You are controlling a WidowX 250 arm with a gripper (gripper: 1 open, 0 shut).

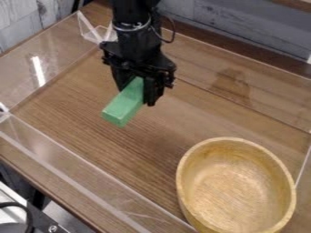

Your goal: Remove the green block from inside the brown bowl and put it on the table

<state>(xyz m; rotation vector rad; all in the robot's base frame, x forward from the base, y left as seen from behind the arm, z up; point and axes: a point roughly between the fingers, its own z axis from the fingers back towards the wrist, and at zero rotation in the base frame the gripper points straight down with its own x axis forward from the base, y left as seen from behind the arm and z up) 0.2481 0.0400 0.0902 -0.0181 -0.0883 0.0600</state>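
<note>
The block (123, 106) is a bright, even green, plain on every face that shows, a shade darker on its shaded side. The bowl (237, 188) is light tan wood, paler and yellowish inside, with fine grain lines curving across its floor and a slightly darker rim. The tabletop (73, 109) is mid brown with straight, close wood-grain streaks running along it. Its walls (36, 68) are clear, showing only white glints and pale edges. The arm (131, 23) and fingers (155, 89) are black throughout. Behind, a strip of grey weathered planks (243, 23) shows.
</note>
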